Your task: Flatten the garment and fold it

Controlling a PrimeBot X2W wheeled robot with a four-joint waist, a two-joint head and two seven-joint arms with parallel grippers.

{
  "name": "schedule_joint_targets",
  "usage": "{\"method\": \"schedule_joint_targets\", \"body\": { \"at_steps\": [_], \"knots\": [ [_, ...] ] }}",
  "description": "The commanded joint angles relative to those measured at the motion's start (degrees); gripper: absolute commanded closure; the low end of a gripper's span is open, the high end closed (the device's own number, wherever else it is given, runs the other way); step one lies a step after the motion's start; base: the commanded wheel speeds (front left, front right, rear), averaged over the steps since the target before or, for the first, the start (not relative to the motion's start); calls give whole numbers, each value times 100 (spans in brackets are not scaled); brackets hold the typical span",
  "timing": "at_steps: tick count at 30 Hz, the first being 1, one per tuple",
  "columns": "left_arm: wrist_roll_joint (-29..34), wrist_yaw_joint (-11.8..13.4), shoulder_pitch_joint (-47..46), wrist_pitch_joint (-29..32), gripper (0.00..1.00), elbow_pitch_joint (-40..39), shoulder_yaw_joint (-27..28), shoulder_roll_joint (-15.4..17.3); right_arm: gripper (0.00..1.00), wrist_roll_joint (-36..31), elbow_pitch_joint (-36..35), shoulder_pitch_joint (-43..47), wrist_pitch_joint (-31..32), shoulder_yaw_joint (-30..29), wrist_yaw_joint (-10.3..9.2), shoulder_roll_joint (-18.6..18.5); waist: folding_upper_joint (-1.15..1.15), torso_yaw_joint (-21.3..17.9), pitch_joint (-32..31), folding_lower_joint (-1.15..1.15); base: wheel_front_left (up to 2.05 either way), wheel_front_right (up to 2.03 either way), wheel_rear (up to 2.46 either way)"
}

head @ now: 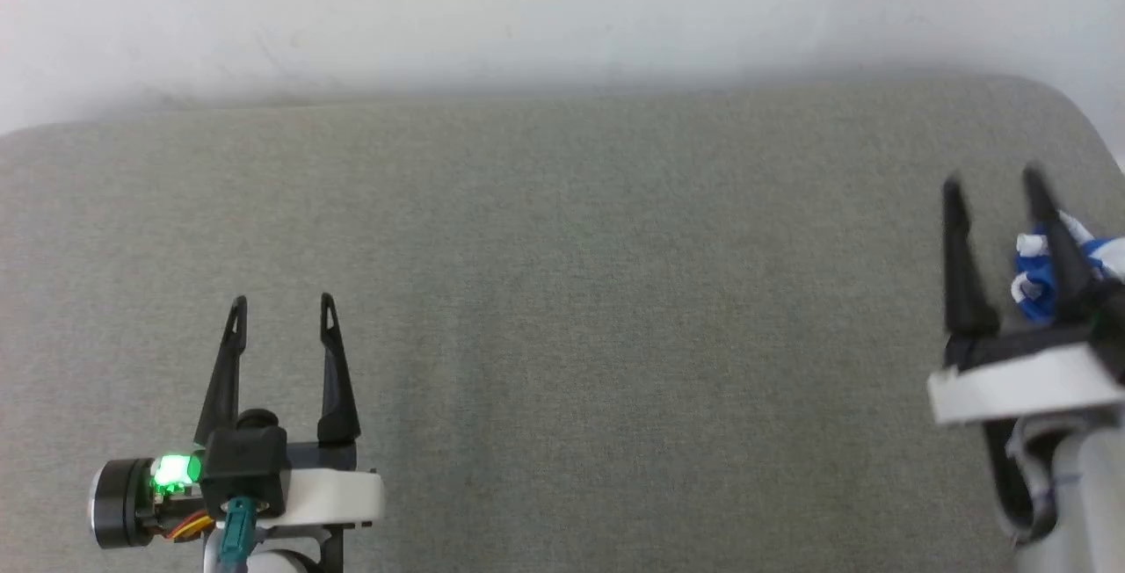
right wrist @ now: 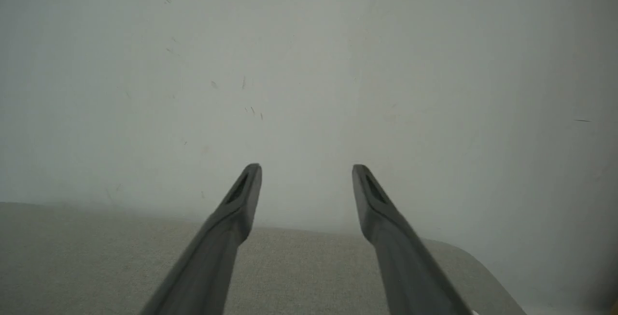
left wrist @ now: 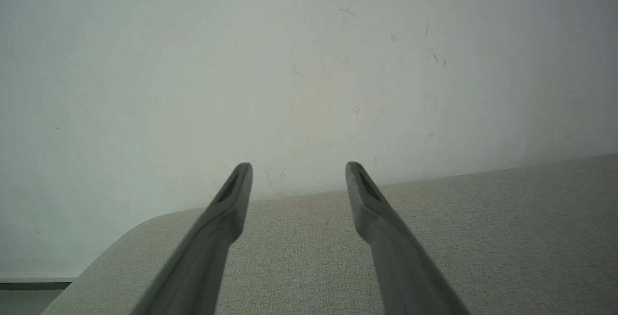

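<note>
Beside the right pincer (head: 990, 179), the garment (head: 1034, 293) sits crumpled, blue and white.

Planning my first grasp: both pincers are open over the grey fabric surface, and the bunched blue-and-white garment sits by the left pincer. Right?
Not quite. The bunched royal-blue soft garment with white trim sits by the right pincer, not the left pincer; the head view shows it at the right edge. Both pincers are open over the grey fabric surface, as you said.
</note>
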Motion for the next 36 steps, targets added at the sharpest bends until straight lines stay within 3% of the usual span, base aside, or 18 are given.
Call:
{"method": "schedule_joint_targets", "body": {
  "at_steps": [1,12,13,36],
  "knots": [
    [55,-51,69,-27,0,39,-4,-29,0,-20,-82,219,-26,-18,-12,102,0,127,-166,1,0,0,0],
    [48,-304,227,-27,0,254,43,-83,0,-52,-376,1326,-27,-93,-12,518,0,106,-371,1,0,0,0],
    [15,-299,140,0,100,227,34,-66,100,-26,-353,1306,0,-104,-1,511,0,108,-370,1,0,0,0],
    [48,-537,110,236,100,265,168,-209,100,-135,-353,1306,236,-32,-2,520,0,101,-408,1,0,0,0]
  ]
}}
